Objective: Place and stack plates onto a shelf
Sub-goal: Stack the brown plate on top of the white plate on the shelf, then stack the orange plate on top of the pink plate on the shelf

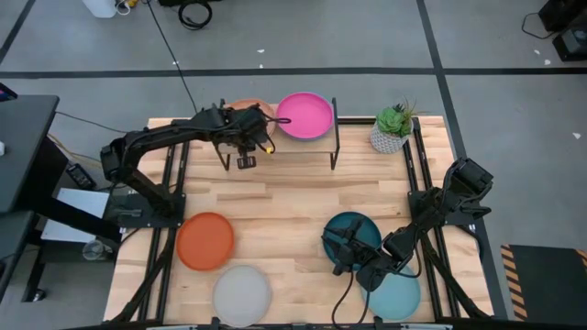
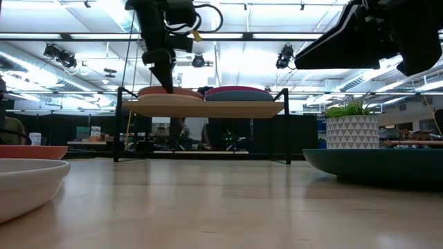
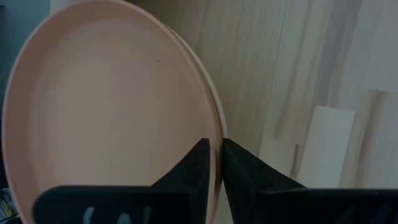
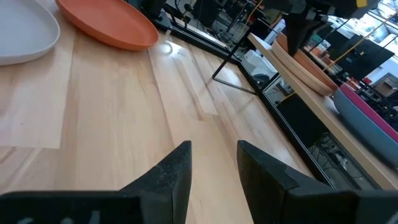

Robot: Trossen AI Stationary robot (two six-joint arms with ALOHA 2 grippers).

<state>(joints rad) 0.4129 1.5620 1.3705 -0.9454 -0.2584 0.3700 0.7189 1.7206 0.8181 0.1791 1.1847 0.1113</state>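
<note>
A robotics lab or test hall is shown rather than a home: a light wooden worktop is set on a grey floor marked with dark tape lines, and two dark robot arms are mounted on black frames at its sides. In the low view, a wide hall is seen behind the worktop, with long ceiling light strips, cameras or lamps hung from overhead rails, and further benches loaded with equipment. Loose cables are seen on the floor, and yellow-black hazard tape is laid beside the rig.
</note>
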